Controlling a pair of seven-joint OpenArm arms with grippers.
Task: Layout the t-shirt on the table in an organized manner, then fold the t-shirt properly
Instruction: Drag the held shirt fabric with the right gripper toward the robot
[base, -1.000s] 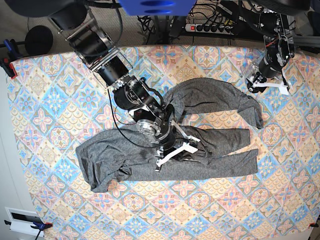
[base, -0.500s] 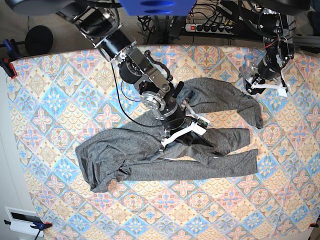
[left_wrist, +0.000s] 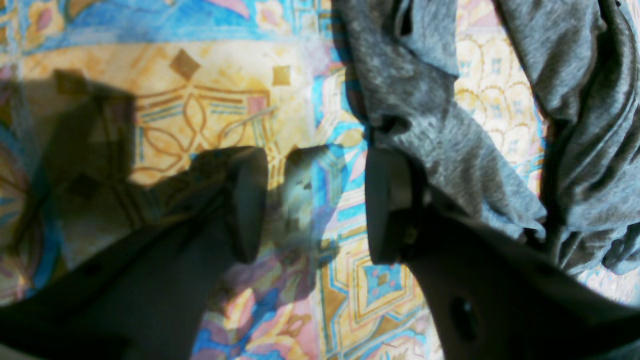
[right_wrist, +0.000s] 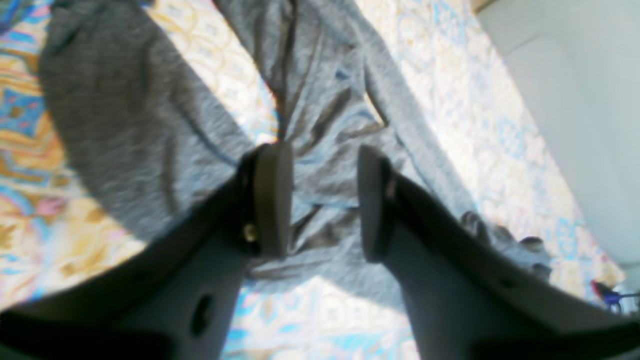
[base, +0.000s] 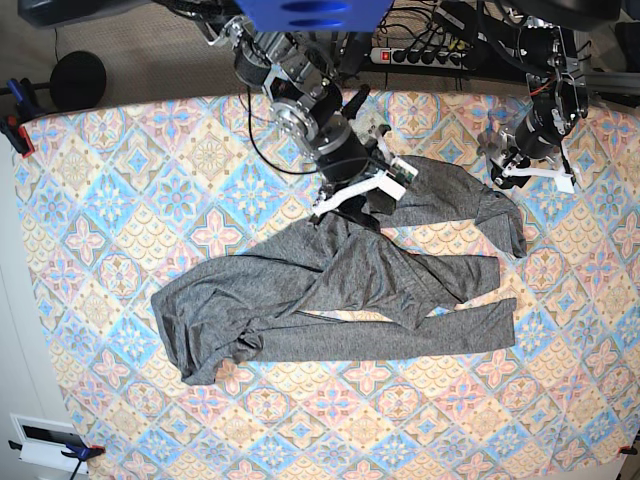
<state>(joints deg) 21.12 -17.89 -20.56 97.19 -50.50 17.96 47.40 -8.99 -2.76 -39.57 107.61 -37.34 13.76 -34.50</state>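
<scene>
The t-shirt (base: 340, 285) lies crumpled across the middle of the table (base: 120, 180), a dark heather-grey garment spread in a rough band from the lower left toward the right edge. One sleeve-like strip (base: 450, 200) arcs up and over to the right, and a long flat band (base: 420, 335) runs along the bottom. Folds bunch near the centre, where a flap of cloth overlaps the body.

The right gripper (base: 357, 195) hangs above the upper middle of the shirt, near the middle of the base view. Its wrist camera shows the right gripper's (right_wrist: 322, 200) dark pads standing apart with only wrinkled grey fabric visible between them below — nothing is clamped.

The left gripper (base: 520, 165) sits near the table's far right corner, just beside the end of the arcing strip. In its wrist view the left gripper (left_wrist: 312, 205) has its jaws parted over bare patterned cloth; the grey fabric (left_wrist: 435, 125) lies right against the outer side of one finger (left_wrist: 385, 205), not between the pads — whether it truly touches cannot be told.

A power strip (base: 420, 55) lies on the floor beyond the table's far edge.
</scene>
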